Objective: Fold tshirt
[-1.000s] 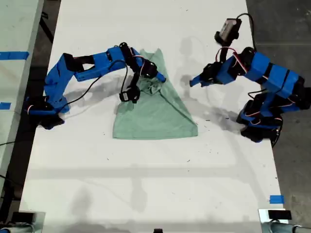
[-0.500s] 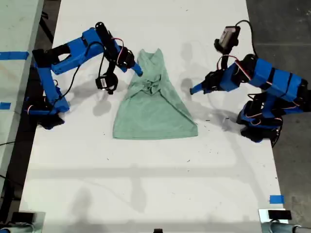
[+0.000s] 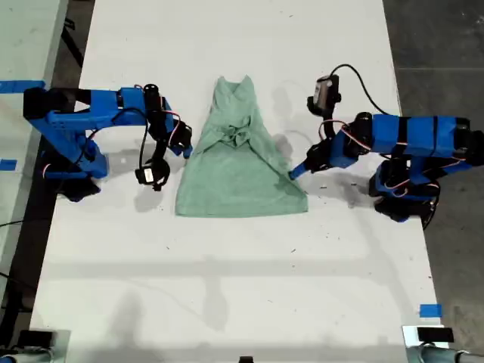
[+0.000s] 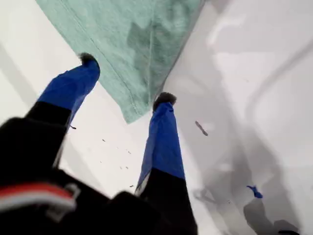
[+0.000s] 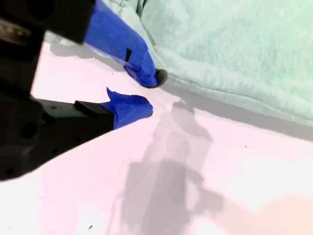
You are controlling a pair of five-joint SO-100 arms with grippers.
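The white table (image 3: 227, 287) fills the frame, with dark floor along the right edge of the exterior view. The tshirt (image 3: 238, 174) lies at upper centre, its sides folded in to a narrow top.

Our first gripper (image 3: 293, 172) sits right of centre. Its jaws are apart and straddle a hem corner, which we judge to be a pinch for the next fold. Our second gripper (image 3: 187, 149) sits at the cloth's left edge, slightly parted and empty.

No brand or writing is legible, and the blue tape (image 3: 429, 310) at lower right is unmarked.
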